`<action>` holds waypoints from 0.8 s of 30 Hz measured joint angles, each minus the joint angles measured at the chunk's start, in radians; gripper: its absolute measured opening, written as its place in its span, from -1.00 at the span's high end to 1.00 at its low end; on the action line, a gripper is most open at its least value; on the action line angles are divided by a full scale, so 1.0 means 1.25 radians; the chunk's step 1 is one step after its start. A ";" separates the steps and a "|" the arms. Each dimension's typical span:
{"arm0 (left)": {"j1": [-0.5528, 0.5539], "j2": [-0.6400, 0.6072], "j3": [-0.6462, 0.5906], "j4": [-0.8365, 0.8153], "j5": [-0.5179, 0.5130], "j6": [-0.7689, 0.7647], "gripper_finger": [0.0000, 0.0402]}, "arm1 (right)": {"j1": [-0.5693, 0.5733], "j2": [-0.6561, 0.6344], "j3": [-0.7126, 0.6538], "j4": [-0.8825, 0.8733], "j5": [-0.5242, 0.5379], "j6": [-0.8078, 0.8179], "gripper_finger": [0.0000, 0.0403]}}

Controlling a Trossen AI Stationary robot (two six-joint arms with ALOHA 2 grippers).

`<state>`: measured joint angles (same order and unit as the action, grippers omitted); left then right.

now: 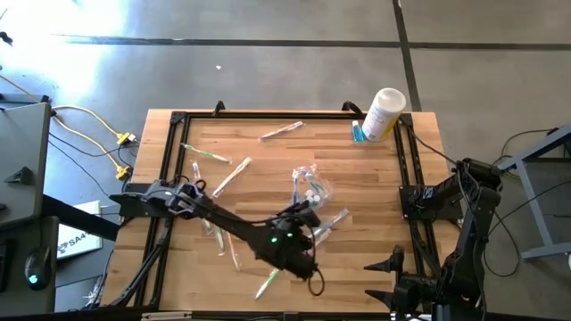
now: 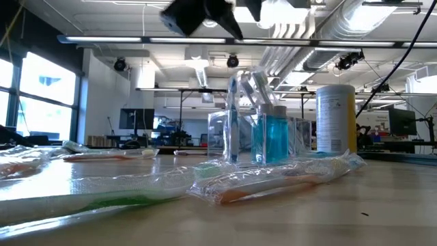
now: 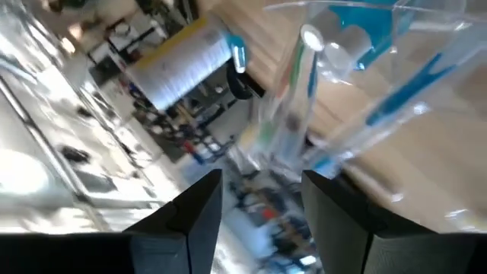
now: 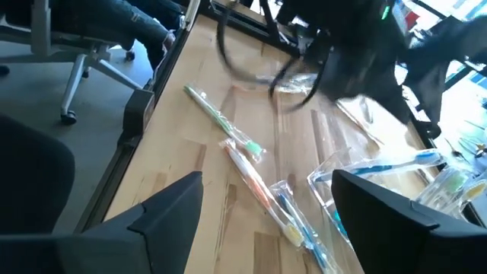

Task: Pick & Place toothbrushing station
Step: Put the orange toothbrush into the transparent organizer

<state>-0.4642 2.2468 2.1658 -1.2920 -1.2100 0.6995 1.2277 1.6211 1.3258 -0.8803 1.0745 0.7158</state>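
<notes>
Overhead, left gripper [image 1: 308, 207] fingers apart above rigid clear box [image 1: 312, 185]; right gripper [image 1: 385, 265] fingers apart.

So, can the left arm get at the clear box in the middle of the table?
Probably yes: the left end effector hangs open just above the box, nothing between them.

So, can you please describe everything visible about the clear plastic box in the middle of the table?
The clear plastic box is stiff and see-through, and has straight edges. It stands roughly upright on the wooden table near the middle. Inside are blue-handled toothbrushes and small bottles of teal liquid with pale caps. The left hand is right beside it with its fingers apart; I cannot tell if they touch the box. Wrapped toothbrushes lie on the table around it.
</notes>
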 joint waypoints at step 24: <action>-0.047 -0.124 -0.034 -0.221 0.841 -1.008 0.14 | -0.016 0.000 0.000 -0.003 -0.004 0.000 -0.41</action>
<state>-0.5228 2.0923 2.1235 -1.5677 -0.1588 -0.5599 1.2076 1.6214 1.3258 -0.8841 1.0690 0.7155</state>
